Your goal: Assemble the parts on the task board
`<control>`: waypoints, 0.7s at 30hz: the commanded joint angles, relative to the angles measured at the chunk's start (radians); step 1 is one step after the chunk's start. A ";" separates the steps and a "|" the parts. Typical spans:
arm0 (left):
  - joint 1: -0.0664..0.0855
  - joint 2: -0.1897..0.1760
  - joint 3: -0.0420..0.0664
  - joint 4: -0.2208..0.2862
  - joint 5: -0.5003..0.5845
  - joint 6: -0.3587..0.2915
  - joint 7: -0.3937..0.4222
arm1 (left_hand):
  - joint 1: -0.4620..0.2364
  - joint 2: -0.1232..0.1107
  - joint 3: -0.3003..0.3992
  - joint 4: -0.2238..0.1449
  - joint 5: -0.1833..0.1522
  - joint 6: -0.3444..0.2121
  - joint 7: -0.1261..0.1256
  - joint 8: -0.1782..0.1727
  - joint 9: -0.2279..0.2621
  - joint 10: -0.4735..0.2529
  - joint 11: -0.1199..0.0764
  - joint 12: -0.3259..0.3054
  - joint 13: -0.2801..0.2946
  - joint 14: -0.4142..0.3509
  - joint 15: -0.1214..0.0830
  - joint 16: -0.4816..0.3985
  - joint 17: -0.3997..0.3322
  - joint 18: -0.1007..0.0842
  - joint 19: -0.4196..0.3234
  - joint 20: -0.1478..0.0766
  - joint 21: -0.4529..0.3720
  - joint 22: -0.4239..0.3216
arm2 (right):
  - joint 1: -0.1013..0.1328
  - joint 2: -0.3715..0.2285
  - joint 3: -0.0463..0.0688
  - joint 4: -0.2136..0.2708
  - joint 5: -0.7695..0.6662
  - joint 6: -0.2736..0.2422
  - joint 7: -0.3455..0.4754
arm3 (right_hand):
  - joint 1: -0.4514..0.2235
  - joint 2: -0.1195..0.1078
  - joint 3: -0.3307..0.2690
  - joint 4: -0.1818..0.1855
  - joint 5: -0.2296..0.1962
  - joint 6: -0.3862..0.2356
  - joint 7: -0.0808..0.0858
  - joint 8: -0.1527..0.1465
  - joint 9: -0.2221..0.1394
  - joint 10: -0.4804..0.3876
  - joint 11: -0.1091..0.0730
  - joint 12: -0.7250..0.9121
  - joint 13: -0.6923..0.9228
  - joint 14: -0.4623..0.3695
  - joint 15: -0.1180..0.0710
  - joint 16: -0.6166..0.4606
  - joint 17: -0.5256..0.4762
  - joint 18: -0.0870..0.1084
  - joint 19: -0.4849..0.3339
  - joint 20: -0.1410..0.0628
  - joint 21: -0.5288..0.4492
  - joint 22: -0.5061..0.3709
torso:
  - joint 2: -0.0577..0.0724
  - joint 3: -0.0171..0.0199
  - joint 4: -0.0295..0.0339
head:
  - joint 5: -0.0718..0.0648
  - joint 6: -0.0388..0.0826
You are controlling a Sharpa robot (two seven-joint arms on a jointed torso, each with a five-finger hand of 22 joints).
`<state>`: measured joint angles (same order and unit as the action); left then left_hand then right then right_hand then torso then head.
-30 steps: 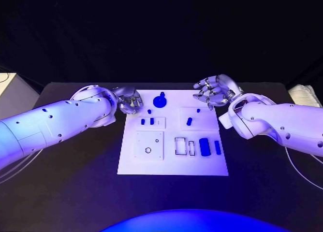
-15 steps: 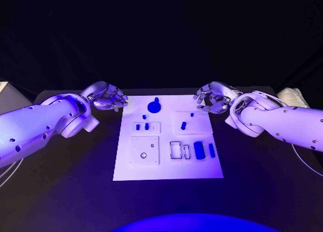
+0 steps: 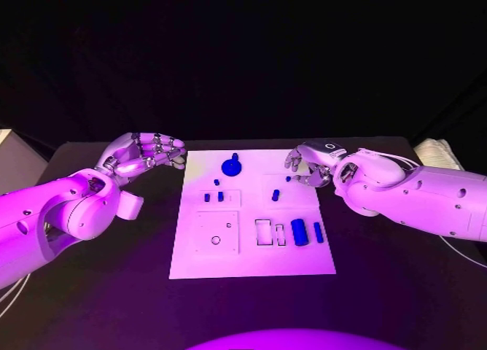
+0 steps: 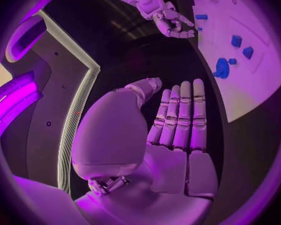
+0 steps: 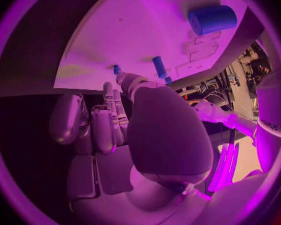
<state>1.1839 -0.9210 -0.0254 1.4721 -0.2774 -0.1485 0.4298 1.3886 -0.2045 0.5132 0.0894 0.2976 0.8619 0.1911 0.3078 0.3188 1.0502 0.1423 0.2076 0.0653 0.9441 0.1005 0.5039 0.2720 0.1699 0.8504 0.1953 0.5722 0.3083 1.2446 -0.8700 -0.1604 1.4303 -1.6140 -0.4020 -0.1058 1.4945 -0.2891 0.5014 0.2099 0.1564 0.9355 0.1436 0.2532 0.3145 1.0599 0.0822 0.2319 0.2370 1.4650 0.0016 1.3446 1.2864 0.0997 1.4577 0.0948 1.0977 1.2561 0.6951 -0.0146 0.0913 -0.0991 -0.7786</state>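
Board [image 3: 254, 255] centre of table, near edge bare; blue bars [image 3: 300, 231] right of empty slots; round part [image 3: 232, 167] at far edge; left hand [image 3: 149, 152] off board, fingers straight, empty; right hand [image 3: 310, 164] curled above far-right corner, contents can't tell, likely staging for a pick.

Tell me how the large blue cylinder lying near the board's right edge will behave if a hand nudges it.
The blue cylinder lies on its side on the flat task board, so a sideways nudge would probably roll it. It looks rigid and smooth, likely somewhat slippery. The slimmer blue bar beside it might get knocked.
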 commanded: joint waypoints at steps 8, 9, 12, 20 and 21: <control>-0.014 -0.024 0.008 0.083 0.138 -0.009 0.086 | 0.003 0.004 -0.007 -0.012 0.001 0.013 0.005 -0.018 -0.006 -0.005 0.011 -0.058 0.000 0.018 0.009 -0.083 -0.002 0.007 0.001 0.008 -0.035 -0.020 | -0.014 0.030 0.000 -0.008 -0.099 0.083 -0.047 | -0.020 0.004 0.033 -0.017 -0.008 0.043 -0.005 0.003 0.004 0.049 -0.005 -0.024 -0.036 0.045 -0.005 -0.014 -0.022 -0.006 0.000 -0.004 -0.017 -0.009 | 0.003 -0.0016 -0.0009 | -0.004 -0.011; -0.014 -0.024 0.008 0.086 0.146 -0.010 0.084 | 0.000 0.002 -0.011 -0.012 0.000 0.014 0.011 -0.019 -0.007 -0.005 0.013 -0.060 0.001 0.022 0.010 -0.085 0.000 0.007 0.002 0.009 -0.038 -0.022 | -0.015 0.033 -0.001 -0.011 -0.098 0.087 -0.046 | -0.021 0.004 0.038 -0.020 -0.008 0.047 -0.005 0.003 0.004 0.052 -0.005 -0.028 -0.041 0.044 -0.006 -0.015 -0.023 -0.006 -0.001 -0.004 -0.018 -0.010 | 0.003 -0.0025 -0.0005 | -0.005 -0.011; -0.015 -0.026 0.008 0.092 0.163 -0.017 0.079 | -0.003 0.001 -0.015 -0.011 0.000 0.012 0.017 -0.021 -0.007 -0.008 0.016 -0.062 0.001 0.024 0.011 -0.086 0.002 0.007 0.002 0.011 -0.040 -0.023 | -0.018 0.041 -0.001 -0.020 -0.096 0.095 -0.045 | -0.023 0.007 0.047 -0.025 -0.008 0.053 -0.004 0.003 0.005 0.061 -0.005 -0.034 -0.048 0.044 -0.007 -0.016 -0.026 -0.006 -0.001 -0.004 -0.017 -0.008 | 0.004 -0.0037 0.0014 | -0.009 -0.010; -0.016 -0.029 0.008 0.098 0.188 -0.028 0.067 | -0.004 0.002 -0.018 -0.012 0.000 0.008 0.022 -0.023 -0.009 -0.010 0.019 -0.062 0.002 0.023 0.014 -0.087 0.005 0.007 0.001 0.013 -0.044 -0.026 | -0.023 0.054 -0.001 -0.035 -0.100 0.091 -0.058 | -0.032 0.026 0.073 -0.032 -0.007 0.068 -0.002 0.003 0.007 0.083 -0.006 -0.047 -0.064 0.044 -0.008 -0.015 -0.027 -0.006 0.000 -0.005 -0.014 -0.004 | 0.004 -0.0035 -0.0003 | -0.009 -0.014; -0.016 -0.028 0.008 0.099 0.190 -0.029 0.066 | -0.004 0.002 -0.018 -0.012 0.000 0.008 0.022 -0.023 -0.009 -0.010 0.019 -0.062 0.002 0.023 0.014 -0.087 0.005 0.007 0.001 0.013 -0.044 -0.026 | -0.023 0.056 -0.001 -0.037 -0.102 0.088 -0.062 | -0.035 0.027 0.075 -0.033 -0.007 0.069 -0.001 0.003 0.007 0.084 -0.005 -0.050 -0.066 0.044 -0.008 -0.016 -0.029 -0.006 -0.001 -0.005 -0.016 -0.005 | 0.004 -0.0037 0.0000 | -0.012 -0.018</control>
<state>1.1683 -0.9503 -0.0181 1.5668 -0.1229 -0.1695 0.4871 1.3886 -0.2046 0.5021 0.0787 0.2976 0.8704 0.2073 0.2895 0.3112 1.0420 0.1557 0.1480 0.0659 0.9616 0.1144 0.4206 0.2753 0.1699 0.8505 0.2005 0.5314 0.2841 1.2299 -0.8165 -0.1561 1.3961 -1.6981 -0.3502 -0.1530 1.4647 -0.2672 0.5716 0.1781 0.1508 0.9951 0.1415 0.2533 0.3203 1.1400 0.0768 0.1883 0.1727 1.4649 0.0016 1.3310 1.2584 0.0999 1.4576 0.0949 1.0823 1.2513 0.6986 -0.0174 0.0913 -0.1082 -0.7932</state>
